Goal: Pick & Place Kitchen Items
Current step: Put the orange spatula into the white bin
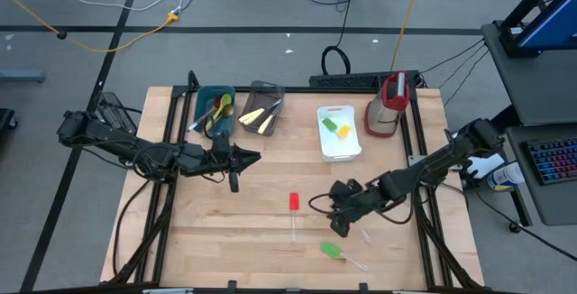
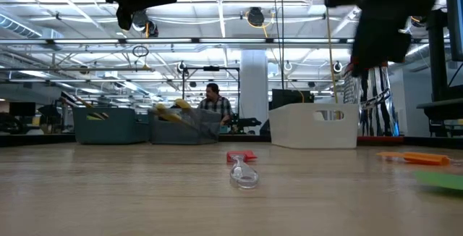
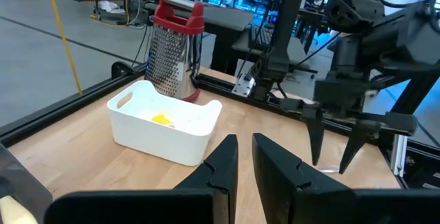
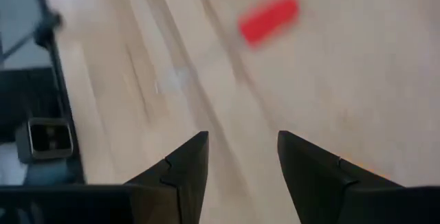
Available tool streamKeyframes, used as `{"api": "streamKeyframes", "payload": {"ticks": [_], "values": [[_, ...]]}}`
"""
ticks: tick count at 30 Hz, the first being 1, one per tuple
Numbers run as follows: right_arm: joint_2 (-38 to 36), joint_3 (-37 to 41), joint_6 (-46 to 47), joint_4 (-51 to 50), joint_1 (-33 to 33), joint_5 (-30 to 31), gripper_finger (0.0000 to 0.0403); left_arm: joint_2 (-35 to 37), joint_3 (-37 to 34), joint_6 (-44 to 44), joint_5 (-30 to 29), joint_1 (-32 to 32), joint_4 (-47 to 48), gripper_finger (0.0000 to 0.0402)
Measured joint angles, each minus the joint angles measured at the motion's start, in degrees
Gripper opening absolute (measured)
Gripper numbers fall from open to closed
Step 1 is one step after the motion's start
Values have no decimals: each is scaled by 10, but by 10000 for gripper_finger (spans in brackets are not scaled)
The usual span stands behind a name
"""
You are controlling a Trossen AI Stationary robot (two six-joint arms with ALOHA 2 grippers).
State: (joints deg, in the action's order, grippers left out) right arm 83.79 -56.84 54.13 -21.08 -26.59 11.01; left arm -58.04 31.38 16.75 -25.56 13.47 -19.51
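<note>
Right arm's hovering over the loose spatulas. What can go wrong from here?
1. The right gripper, open and empty, hangs between the red spatula and green spatula; it may descend onto neither.
2. Their clear handles barely show against the table, so a pinch may slip.
3. The orange spatula lies close by and might get knocked.

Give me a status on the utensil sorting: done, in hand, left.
Done: utensils already lie in the teal tub, grey tub and white tub. In hand: nothing; the right gripper hangs open over the table near the orange-headed spatula, while the left gripper waits nearly shut, empty. Left: the red-headed spatula, green-headed spatula and the orange one.
</note>
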Motion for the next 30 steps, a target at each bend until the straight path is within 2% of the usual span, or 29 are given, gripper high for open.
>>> {"api": "streamKeyframes", "payload": {"ticks": [2, 6, 11, 16, 22, 30], "values": [[5, 0, 49, -29, -2, -42, 167, 0, 0, -4, 0, 0, 2, 44], [13, 0, 129, -97, -6, -82, 167, 0, 0, -6, 0, 0, 6, 44], [14, 6, 176, -151, -4, -80, 167, 0, 0, -6, 0, 0, 9, 44], [14, 36, 175, -136, 4, -81, 167, 0, 0, -12, 0, 0, 16, 44], [15, 68, 133, -113, 26, -78, 167, 0, 0, -13, 0, 0, 15, 44], [15, 111, 70, -14, 56, -66, 167, 0, 0, -11, 0, 0, 15, 44]]}}
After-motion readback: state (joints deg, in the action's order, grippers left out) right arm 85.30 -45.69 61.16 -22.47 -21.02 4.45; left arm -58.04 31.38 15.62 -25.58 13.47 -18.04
